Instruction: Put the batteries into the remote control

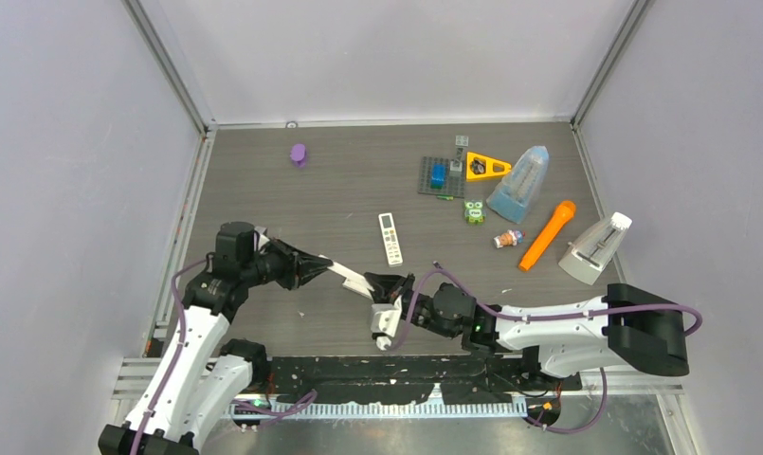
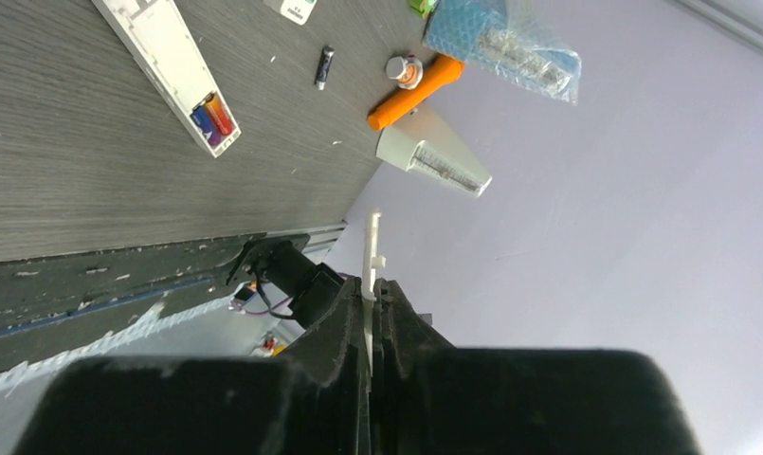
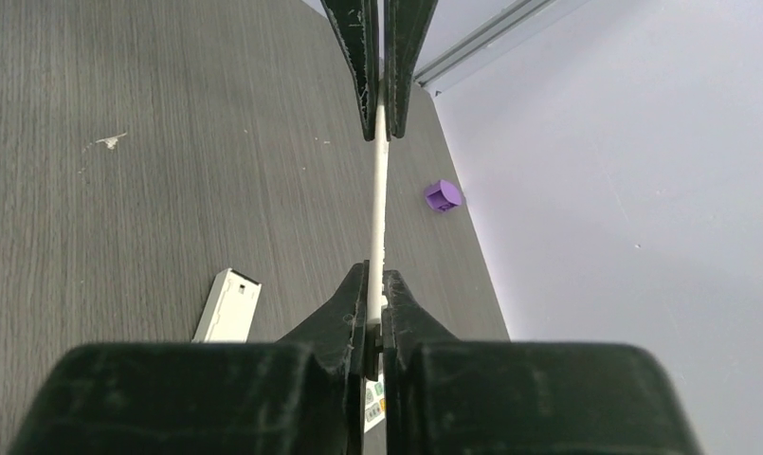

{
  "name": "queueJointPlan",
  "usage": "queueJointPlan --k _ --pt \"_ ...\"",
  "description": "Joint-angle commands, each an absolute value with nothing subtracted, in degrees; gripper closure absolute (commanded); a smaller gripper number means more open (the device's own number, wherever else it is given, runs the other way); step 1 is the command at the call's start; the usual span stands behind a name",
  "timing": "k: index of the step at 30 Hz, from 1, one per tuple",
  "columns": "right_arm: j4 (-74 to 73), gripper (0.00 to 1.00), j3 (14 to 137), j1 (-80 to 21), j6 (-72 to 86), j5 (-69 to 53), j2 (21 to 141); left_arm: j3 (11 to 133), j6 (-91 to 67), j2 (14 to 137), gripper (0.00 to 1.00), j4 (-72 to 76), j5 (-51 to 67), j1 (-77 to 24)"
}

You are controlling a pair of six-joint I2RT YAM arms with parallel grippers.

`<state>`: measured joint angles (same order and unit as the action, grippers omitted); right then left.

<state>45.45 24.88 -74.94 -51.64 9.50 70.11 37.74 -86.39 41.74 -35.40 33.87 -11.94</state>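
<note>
Clenched left claw [image 2: 369, 289], edge-on battery cover [image 3: 378, 209], clenched right claw [image 3: 375, 284]: I pinch both its ends. Blue and red-orange batteries [image 2: 211, 116] sit in the open remote [image 2: 154, 52] toward the tabletop's [image 2: 74, 171] near edge; a blackish battery [image 2: 324, 67] lies loose beyond. Opposed pulls could snap the cover.

White remote [image 2: 159, 57], blue, red-orange batteries [image 2: 212, 116]
</note>
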Motion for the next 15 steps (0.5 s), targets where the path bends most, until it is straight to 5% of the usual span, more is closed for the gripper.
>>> queueJointPlan --k 1,9,15 --pt "45.6 0.95 28.1 -75.2 -48.3 10.0 68.5 36.5 -88.0 40.9 0.87 -31.1 35.2 -12.1" --pt "36.8 0.95 30.9 -75.2 -35.6 11.4 65.9 37.9 -80.0 40.9 0.24 -31.6 30.1 -12.1" --pt "20.2 0.95 34.9 -73.2 -9.8 11.9 63.2 38.6 -69.2 41.3 0.16 -32.9 22.4 -11.2"
